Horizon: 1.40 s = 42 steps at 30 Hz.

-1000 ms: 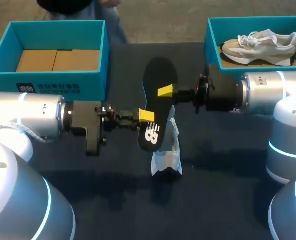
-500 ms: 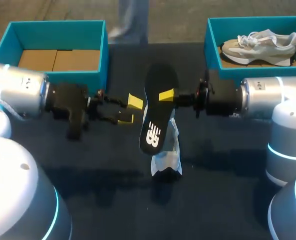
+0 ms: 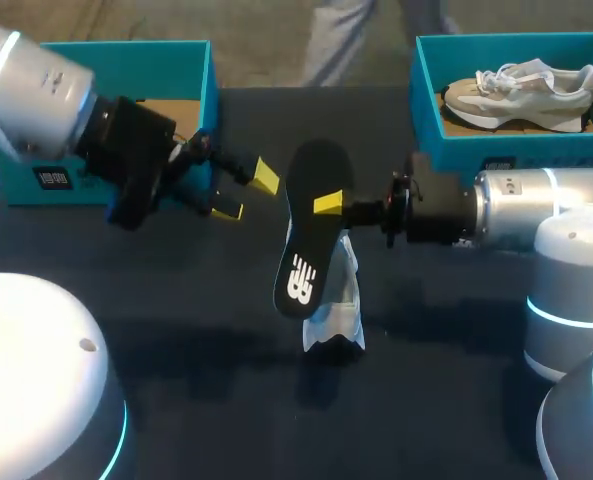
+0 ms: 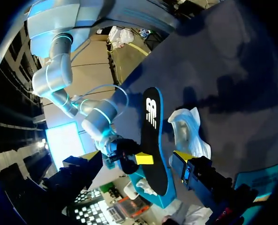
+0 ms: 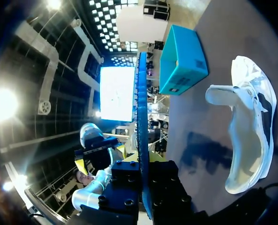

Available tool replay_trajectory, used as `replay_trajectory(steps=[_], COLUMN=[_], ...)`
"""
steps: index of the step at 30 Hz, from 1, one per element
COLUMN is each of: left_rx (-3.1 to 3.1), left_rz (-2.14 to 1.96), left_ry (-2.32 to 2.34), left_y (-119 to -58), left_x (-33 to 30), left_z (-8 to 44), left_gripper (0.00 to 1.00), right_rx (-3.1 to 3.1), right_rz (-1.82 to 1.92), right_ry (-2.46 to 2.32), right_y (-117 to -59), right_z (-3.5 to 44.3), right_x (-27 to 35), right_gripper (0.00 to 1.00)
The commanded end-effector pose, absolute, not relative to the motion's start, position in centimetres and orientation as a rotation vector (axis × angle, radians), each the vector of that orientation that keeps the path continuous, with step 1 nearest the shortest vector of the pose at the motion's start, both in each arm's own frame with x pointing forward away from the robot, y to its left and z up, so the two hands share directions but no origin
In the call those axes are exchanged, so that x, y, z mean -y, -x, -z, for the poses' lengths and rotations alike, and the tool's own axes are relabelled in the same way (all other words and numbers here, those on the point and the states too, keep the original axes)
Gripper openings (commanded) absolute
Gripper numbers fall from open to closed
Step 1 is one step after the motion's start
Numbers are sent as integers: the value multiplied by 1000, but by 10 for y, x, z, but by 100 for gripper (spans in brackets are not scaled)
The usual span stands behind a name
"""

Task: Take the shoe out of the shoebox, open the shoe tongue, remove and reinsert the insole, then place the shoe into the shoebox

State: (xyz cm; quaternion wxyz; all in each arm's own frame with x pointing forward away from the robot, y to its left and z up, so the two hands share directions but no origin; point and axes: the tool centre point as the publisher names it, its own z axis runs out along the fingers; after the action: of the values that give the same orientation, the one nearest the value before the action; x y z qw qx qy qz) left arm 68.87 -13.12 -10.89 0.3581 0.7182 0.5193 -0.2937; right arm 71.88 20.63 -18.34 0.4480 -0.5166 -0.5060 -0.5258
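A black insole (image 3: 311, 235) with a white logo hangs over the table's middle, my right gripper (image 3: 328, 205) shut on its edge. In the right wrist view the insole (image 5: 141, 136) stands edge-on between the gripper's (image 5: 143, 171) fingers. A white shoe (image 3: 334, 305) lies on the dark table just beneath it, also visible as the shoe (image 5: 246, 136) beside the insole. My left gripper (image 3: 246, 193) is open and empty, left of the insole and apart from it. From the left wrist the insole (image 4: 153, 140) and shoe (image 4: 188, 133) lie ahead of the open fingers.
A teal shoebox (image 3: 191, 70) with cardboard inside stands at the back left, close behind my left arm. Another teal shoebox (image 3: 426, 95) at the back right holds a second pale shoe (image 3: 521, 88).
My left gripper has let go of the insole, opened wide and drawn back to the left and away toward the left box. The right gripper keeps the insole, now tilted a little.
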Motion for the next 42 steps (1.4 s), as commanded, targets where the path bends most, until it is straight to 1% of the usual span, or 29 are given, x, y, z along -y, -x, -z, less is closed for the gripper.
replay_trajectory(steps=[1,12,26,29,33,42], left_rx=[-1499,-1797,-1797,-1848,-1896,-1914], left_rz=[650,445,445,150,-2,-54], left_ry=[-2057,-2199,-2199,-2215,-2184,-2192], left_y=[-693,-694,-694,-696,-706,-721], left_x=[130,123,123,135,144,148], left_z=[99,92,92,95,97,104], left_gripper=[100,100,100,100,100,100], right_rx=[1257,1262,1262,1254,1242,1241], right_rz=[1294,1280,1258,1254,1244,1224], right_ry=[1280,1274,1260,1270,1285,1309], right_y=[-723,-731,-739,-738,-736,-731], right_z=[187,191,194,196,197,193], right_x=[-213,-215,-229,-230,-230,-230], right_gripper=[0,0,0,0,0,0])
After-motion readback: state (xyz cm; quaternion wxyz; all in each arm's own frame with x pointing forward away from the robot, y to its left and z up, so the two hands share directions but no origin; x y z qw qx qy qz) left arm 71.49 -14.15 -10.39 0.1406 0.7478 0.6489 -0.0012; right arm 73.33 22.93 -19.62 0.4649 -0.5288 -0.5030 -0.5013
